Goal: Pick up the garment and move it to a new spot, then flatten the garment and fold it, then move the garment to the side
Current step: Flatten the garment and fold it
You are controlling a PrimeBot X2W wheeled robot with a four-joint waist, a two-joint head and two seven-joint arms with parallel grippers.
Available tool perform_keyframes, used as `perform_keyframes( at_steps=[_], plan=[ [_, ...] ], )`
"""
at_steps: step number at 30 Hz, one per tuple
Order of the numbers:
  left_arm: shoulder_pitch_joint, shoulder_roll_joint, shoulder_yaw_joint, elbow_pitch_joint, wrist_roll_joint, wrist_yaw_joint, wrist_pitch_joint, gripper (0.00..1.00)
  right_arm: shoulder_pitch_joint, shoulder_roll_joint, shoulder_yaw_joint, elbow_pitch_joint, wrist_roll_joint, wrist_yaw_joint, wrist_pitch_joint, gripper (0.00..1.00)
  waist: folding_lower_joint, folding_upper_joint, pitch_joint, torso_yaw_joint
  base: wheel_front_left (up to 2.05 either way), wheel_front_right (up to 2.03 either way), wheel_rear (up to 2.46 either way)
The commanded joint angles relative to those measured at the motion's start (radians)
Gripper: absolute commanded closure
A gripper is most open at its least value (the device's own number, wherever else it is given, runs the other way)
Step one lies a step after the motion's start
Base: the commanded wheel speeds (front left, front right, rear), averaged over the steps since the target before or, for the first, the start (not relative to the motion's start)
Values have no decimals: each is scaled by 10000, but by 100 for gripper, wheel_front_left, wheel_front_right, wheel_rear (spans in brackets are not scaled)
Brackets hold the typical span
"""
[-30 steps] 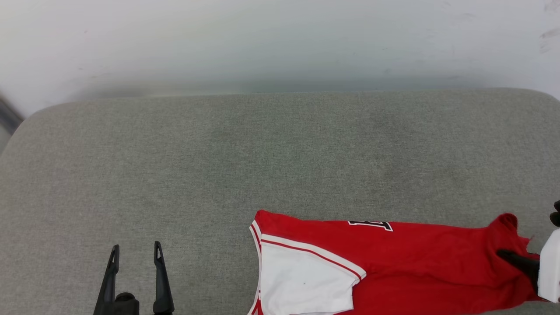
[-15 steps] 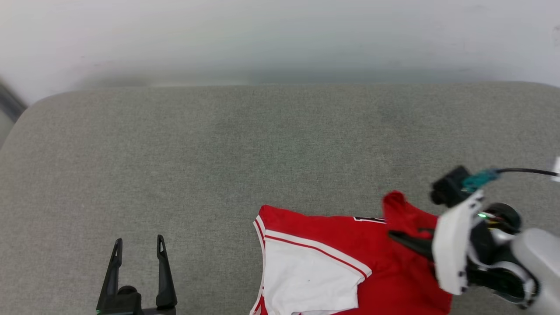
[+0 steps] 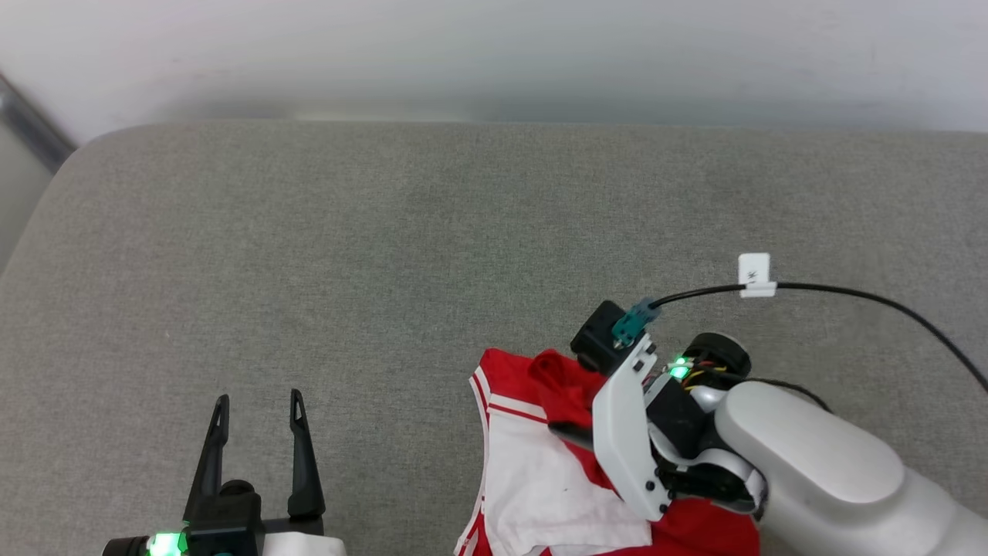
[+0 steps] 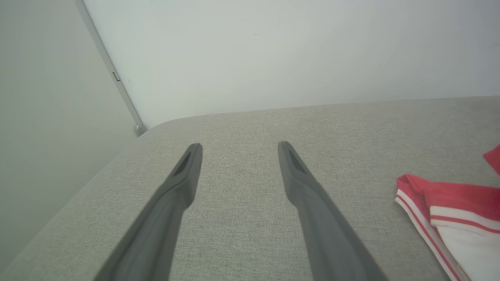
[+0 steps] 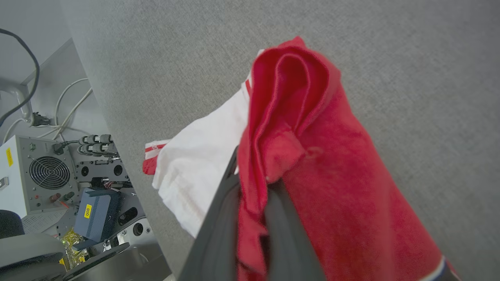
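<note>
My right gripper (image 3: 562, 423) is pinched shut on a fold of the red part of the garment (image 3: 540, 486), and the cloth is bunched up over my fingers (image 5: 218, 218). The garment lies at the near edge of the grey cushion (image 3: 386, 255), right of the middle, with its white part flat. My left gripper (image 3: 258, 401) is wide open and holds nothing, toward the left end of that edge, well apart from the garment.
</note>
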Motion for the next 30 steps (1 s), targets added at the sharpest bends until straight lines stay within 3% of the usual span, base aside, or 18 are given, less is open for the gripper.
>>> perform_keyframes(
  at_steps=[1, 8, 12, 13, 14, 21, 27, 30],
  plan=[
    [-103, -65, 44, -2, 16, 40, -26, 0, -160, 210, 203, 322, 39, -2, -110, 100, -1, -1, 84, 44, 0, 0, 0],
    [-185, -125, -3, 5, 35, -23, -26, 0, -169, 598, 1408, 1853, -324, -6, -521, 100, -1, -1, 332, 106, 0, 0, 0],
    [-175, -113, -10, 24, 57, -80, -26, 0, -161, 679, 1447, 2320, -32, -10, -1131, 100, -1, -1, 367, 38, 0, 0, 0],
    [-143, -95, 3, 18, 60, -86, -26, 0, -243, 686, 1404, 2324, 46, -10, -1329, 63, -1, -1, 344, -16, 0, 0, 0],
    [-110, -87, -5, 18, 74, -105, -26, 0, -336, 651, 1343, 2283, 112, -10, -1529, 0, -1, -1, 317, -64, 0, 0, 0],
    [95, -43, 9, -1, 66, -108, -26, 0, -678, -200, 453, 1569, -538, -6, -3772, 0, -1, -1, -58, -427, 0, 0, 0],
    [276, -11, 46, 8, 89, -84, -26, 0, 31, -509, -1824, 1751, -2318, -6, -6725, 0, -1, -1, -379, -778, 0, 0, 0],
    [439, -4, 58, -29, 29, -109, -26, 0, 717, -252, -3493, 1950, -3142, -6, -7837, 0, -1, -1, -516, -922, 0, 0, 0]
  ],
)
